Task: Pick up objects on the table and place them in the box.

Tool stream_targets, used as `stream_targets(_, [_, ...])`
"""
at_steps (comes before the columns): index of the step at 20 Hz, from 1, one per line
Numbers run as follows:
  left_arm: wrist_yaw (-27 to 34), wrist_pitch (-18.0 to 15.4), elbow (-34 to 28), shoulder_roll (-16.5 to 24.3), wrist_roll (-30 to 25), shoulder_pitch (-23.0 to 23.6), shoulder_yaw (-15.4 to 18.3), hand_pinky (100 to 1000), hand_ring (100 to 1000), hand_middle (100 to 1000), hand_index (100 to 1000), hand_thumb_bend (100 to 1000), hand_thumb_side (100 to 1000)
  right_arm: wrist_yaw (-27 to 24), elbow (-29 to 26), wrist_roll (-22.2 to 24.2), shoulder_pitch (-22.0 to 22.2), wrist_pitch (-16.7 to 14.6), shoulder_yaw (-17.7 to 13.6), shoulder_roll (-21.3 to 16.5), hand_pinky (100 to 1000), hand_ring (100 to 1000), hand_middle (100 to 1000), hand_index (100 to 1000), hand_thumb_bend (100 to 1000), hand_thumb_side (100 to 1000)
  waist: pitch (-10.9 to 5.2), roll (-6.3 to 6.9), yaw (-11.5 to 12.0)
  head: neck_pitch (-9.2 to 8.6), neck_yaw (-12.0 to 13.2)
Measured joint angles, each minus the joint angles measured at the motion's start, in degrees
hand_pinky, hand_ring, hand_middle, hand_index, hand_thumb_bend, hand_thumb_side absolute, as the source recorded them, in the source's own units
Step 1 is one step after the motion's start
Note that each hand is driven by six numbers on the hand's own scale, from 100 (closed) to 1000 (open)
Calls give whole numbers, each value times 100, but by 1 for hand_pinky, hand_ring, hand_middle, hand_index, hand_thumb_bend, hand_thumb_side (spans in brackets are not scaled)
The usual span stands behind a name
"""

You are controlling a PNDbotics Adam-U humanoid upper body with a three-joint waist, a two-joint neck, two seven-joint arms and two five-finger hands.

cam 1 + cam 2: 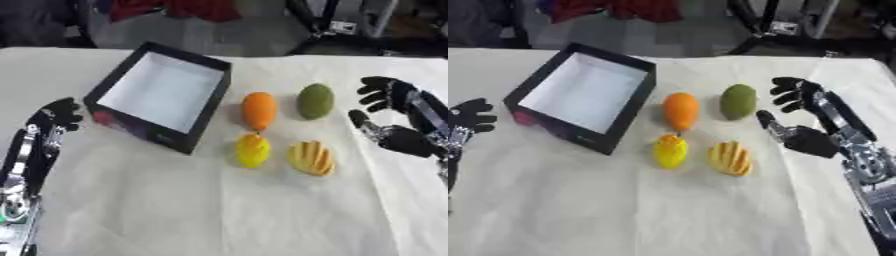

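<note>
A black box point(206, 102) with a white inside stands open on the white cloth, left of centre, and nothing lies in it. Right of it lie an orange fruit point(259, 110), a green fruit point(315, 100), a yellow fruit point(252, 150) and a ridged yellow-orange piece point(312, 158). My right hand point(802, 117) hovers open just right of the green fruit, fingers spread, thumb toward it, touching nothing. My left hand point(54, 117) hovers open left of the box, holding nothing.
The white cloth point(201, 210) covers the table, with free room in front of the fruits. Beyond the far edge are dark chair legs point(324, 22) and a red cloth point(175, 7).
</note>
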Motion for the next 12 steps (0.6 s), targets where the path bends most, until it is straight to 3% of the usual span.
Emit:
stream_targets(7, [2, -4, 0, 0, -32, 0, -11, 745, 721, 731, 842, 468, 873, 228, 701, 513, -527, 56, 477, -202, 706, 726, 737, 872, 331, 456, 0, 0, 50, 0, -37])
stream_targets(12, [3, -7, 0, -1, -49, 0, -34, 745, 721, 731, 841, 466, 873, 614, 993, 791, -638, -22, 624, -204, 715, 729, 743, 870, 332, 458, 0, -4, 73, 0, -44])
